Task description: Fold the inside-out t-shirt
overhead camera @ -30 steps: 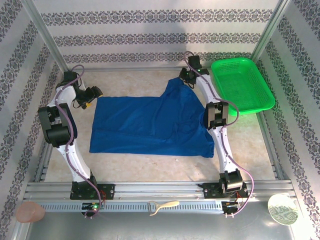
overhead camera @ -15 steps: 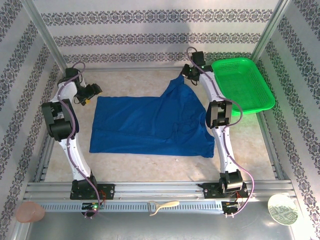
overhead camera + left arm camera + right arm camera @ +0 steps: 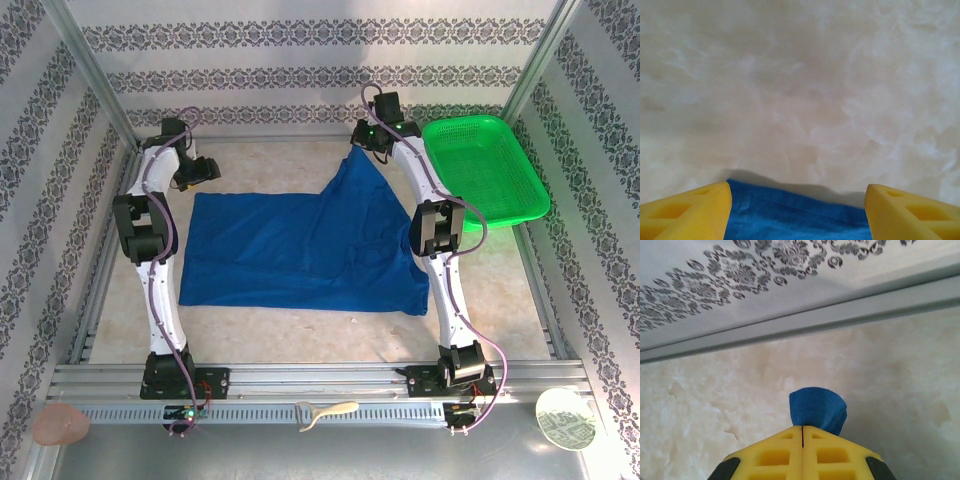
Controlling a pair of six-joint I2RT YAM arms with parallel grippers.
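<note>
One t-shirt (image 3: 300,250) corner is pinched in right claw (image 3: 803,428); left claw (image 3: 798,194) gapes, apparently over its edge.

Plain royal blue t-shirt (image 3: 300,250); bright green mesh basket (image 3: 485,170); cream, marble-mottled table (image 3: 300,335); white walls (image 3: 320,60) banded with dark floral ornament; white arms (image 3: 450,300) with black joints and purple cables.
</note>
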